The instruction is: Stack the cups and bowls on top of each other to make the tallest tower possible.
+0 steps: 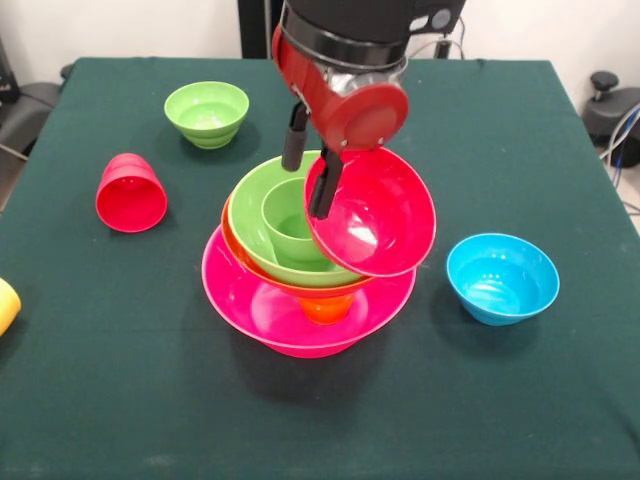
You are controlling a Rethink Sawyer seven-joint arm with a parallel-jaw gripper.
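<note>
The tower (pixel 300 300) stands mid-surface: a very large pink bowl (pixel 250 305) as its base, an orange cup (pixel 327 308) showing inside it under a large orange bowl (pixel 232 240), then the large green bowl (pixel 252 215) with a green cup (pixel 290 225) nested upright in it. Over the tower's right side hangs the small red bowl (pixel 375 215), tipped steeply so its mouth faces outward rather than up. The gripper (pixel 308 165) is closed on that bowl's left rim — one dark finger seems to sit inside the rim, the other stands out to the left.

What matters for the coming move, I'd say, is the tilt: the red bowl sits right of the green cup and leans against the green bowl's edge, so it would need levelling and shifting left to settle squarely.

Further out, a small green bowl (pixel 207 112) sits upright at the far left, a red cup (pixel 130 193) lies on its side to the left, a small blue bowl (pixel 502 277) stands empty to the right, and a yellow cup (pixel 6 304) peeks in at the left edge — all on the green surface (pixel 500 120).
</note>
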